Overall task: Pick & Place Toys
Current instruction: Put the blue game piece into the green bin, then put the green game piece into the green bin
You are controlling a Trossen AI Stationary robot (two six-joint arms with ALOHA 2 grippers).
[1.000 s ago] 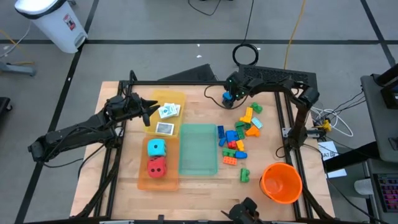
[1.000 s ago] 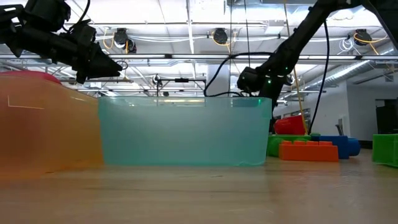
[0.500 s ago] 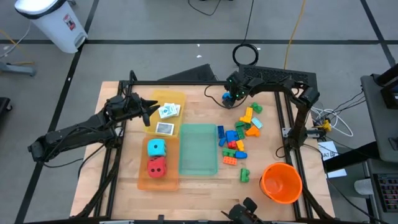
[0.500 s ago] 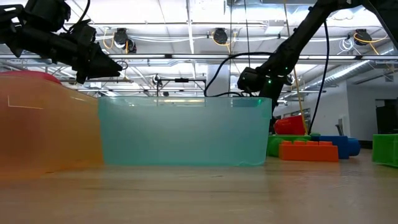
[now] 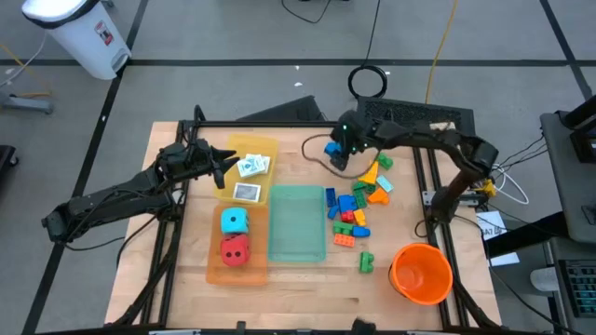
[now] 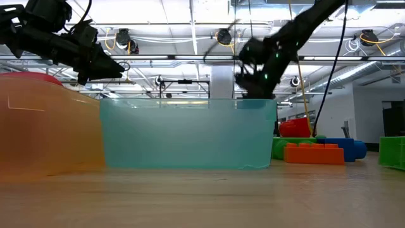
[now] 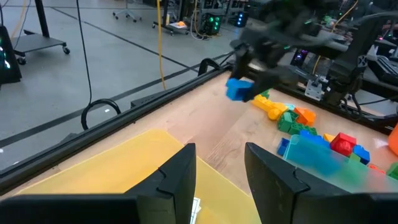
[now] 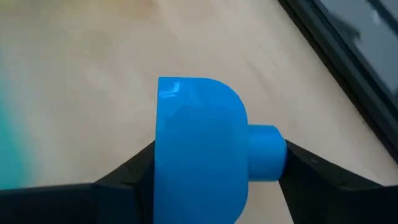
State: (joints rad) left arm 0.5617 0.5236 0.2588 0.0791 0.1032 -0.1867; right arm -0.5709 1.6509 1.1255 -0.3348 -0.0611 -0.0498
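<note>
My right gripper [image 5: 337, 151] hangs over the table's far middle, shut on a blue brick [image 8: 199, 149], which also shows as a blue brick [image 7: 238, 89] in the left wrist view. A pile of coloured bricks [image 5: 358, 205] lies on the table to the right of the teal tray [image 5: 297, 223]. The yellow tray [image 5: 264, 149] holds white cards [image 5: 252, 166]. In the orange tray [image 5: 212, 272] lie a teal die [image 5: 234, 221] and a red die [image 5: 235, 249]. My left gripper [image 7: 217, 180] waits open above the yellow tray's far left. My right gripper pinches the blue brick between its two fingers. One finger [image 8: 134, 174] lies on the brick's flat side, the other [image 8: 311, 174] by its stud [image 8: 264, 152]. The fingers slant down from the far right. The brick is lifted clear of the table.
An orange bucket [image 5: 421, 273] stands at the near right corner. Bare wood [image 5: 307, 288] shows along the near edge. Black frame rails [image 5: 168, 233] run along the table's left and right sides, and a cable [image 5: 317, 149] lies near the far edge.
My right gripper has risen from the table with the blue brick and swung toward the table's left, so the brick now hangs clear above the wood.
</note>
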